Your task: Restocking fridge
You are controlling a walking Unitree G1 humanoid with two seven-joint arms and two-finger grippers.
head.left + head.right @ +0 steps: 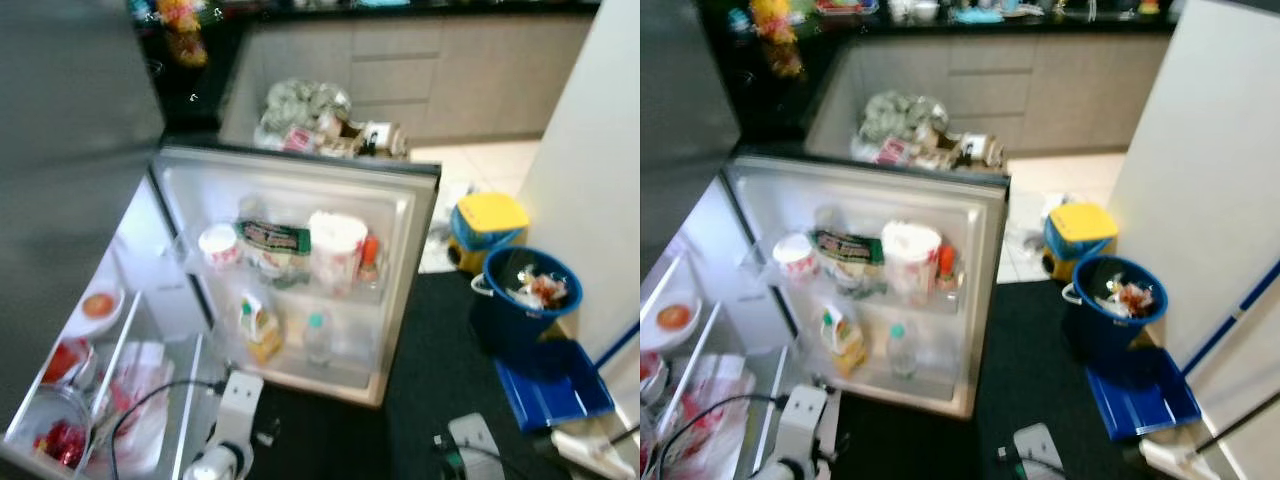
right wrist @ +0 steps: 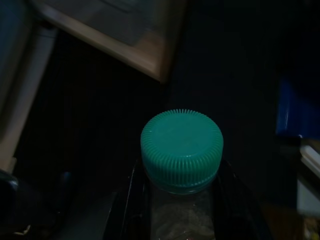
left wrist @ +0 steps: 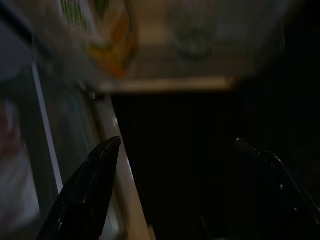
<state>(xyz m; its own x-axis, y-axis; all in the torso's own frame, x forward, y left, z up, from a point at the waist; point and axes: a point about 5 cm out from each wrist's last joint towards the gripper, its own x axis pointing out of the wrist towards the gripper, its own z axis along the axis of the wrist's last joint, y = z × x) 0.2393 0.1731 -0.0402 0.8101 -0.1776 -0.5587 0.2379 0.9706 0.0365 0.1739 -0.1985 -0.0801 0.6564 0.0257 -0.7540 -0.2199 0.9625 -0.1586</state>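
Observation:
The fridge door (image 1: 405,270) stands open in front of me. Its upper shelf holds a white tub (image 1: 218,243), a green packet (image 1: 272,238), a tall white container (image 1: 335,250) and a small red-capped bottle (image 1: 370,258). On the lower shelf stand a juice carton (image 1: 260,328) and a clear bottle (image 1: 316,338). My left arm (image 1: 232,425) is low by the fridge's front edge; the left gripper (image 3: 177,142) is open and holds nothing. My right arm (image 1: 470,440) is low over the dark floor, and the right gripper (image 2: 180,200) is shut on a clear bottle with a green cap (image 2: 181,147).
Inside the fridge on the left are a bowl with something orange (image 1: 98,305), red food (image 1: 62,440) and bags. A blue bucket (image 1: 525,295), a yellow-lidded box (image 1: 488,230) and a blue dustpan (image 1: 552,390) stand by the white wall on the right. Cardboard boxes, packaging and a crumpled bag lie behind the door.

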